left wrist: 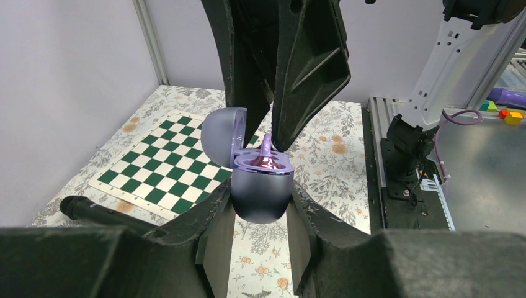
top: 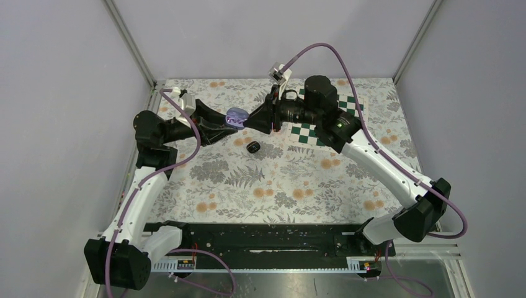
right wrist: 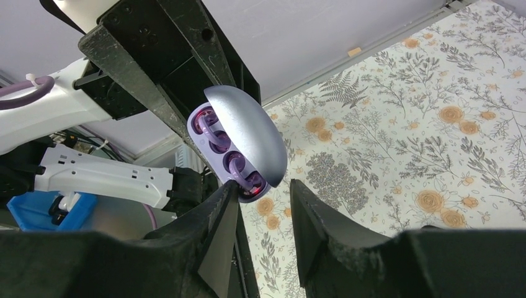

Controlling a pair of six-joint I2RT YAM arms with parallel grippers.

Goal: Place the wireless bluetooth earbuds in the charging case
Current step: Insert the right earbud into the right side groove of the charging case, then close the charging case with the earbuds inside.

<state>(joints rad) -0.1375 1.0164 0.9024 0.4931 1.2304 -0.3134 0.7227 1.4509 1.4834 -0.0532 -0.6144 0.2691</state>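
Grey walls stand around a counter (top: 248, 186) covered with a cloth of ferns and orange flowers. The two arms reach out from the near edge and meet over the far half. A small round black thing (top: 252, 147) lies on the cloth, nearer than the spot where they meet; it is too small to say what it is. The left end effector (left wrist: 260, 202) is clamped on a lilac charging case (right wrist: 248, 133), one finger on each side, and holds it up off the cloth. The case's lid (left wrist: 220, 133) is swung open to one side. A lilac earbud (left wrist: 267, 146) sits in the open case with its stem sticking up. The right end effector (right wrist: 263, 192) comes at the case from the other side. Its fingers are a little apart at the earbud, and it is hard to tell if they squeeze it. A green and white checkerboard (top: 310, 133) lies on the cloth under the right arm.
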